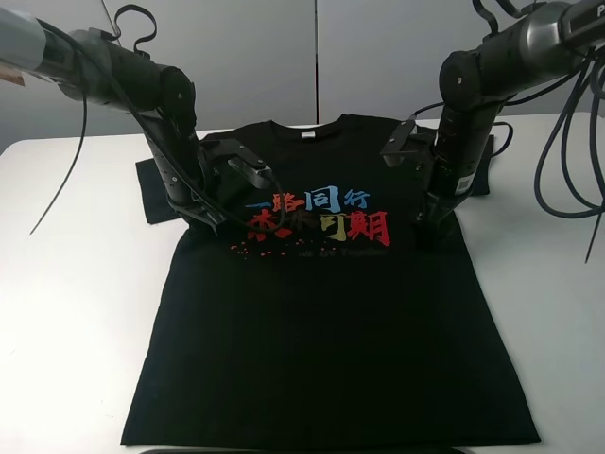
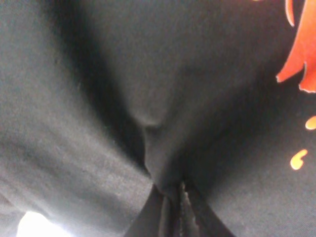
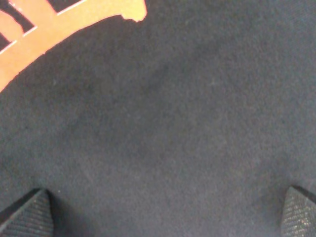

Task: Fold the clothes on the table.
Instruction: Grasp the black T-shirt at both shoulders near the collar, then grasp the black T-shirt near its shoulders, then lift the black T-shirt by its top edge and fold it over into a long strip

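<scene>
Jaws on the left gripper are pressing together on a pinch of the black T-shirt. Through the left wrist camera I am seeing the cloth drawing up into a narrow pucker where they meet, with soft folds fanning away on either side. Part of the red lettering and two yellow specks are showing just beside that pinch.

Jaws on the right gripper are standing wide apart. I am seeing only its two ribbed fingertips at opposite edges of the right wrist picture, with flat, smooth fabric lying between them and one orange-looking stroke of the print beyond. Whether those tips are touching the cloth, I cannot tell.

From the high camera I am watching both arms reaching down onto the chest of the shirt, the left one at the left end of the printed characters and the right one at their right end. The shirt is lying face up and spread out on the white table, its collar pointing towards the far edge and its hem running along the near edge. The left sleeve is sticking out flat behind the left arm, and the right sleeve is mostly hiding behind the right arm.
</scene>
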{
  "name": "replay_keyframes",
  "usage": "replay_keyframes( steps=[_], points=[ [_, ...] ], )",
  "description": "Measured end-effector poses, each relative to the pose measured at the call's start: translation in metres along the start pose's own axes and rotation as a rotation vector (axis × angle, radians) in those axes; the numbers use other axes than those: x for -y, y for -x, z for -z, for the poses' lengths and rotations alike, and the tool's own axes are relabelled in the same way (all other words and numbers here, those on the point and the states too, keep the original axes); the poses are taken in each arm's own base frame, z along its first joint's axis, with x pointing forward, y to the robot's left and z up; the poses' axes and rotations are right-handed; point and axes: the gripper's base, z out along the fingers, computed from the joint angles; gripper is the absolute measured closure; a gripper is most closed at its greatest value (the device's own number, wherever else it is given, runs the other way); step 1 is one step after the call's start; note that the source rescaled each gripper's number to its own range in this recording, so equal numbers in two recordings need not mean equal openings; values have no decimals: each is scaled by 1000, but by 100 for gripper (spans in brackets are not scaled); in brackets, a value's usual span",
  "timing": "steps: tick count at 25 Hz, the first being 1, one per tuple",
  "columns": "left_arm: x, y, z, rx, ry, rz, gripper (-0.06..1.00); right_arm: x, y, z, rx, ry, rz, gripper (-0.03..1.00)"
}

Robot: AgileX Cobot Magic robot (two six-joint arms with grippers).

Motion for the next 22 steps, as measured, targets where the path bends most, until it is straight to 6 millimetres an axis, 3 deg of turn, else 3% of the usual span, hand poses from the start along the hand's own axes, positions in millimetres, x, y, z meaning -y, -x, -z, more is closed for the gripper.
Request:
replay_keyframes(
  steps=[3,7,14,22],
  points=[
    [0,0,0,0,0,0,94,0,0,0,-1,1,0,15],
    [0,0,0,0,0,0,94,0,1,0,6,4,-6,50],
    [0,0,0,0,0,0,94,-2,2,0,11,17,-16,94],
    [0,0,4,15,9,1,94,-2,2,4,21,16,-104,96]
  ],
)
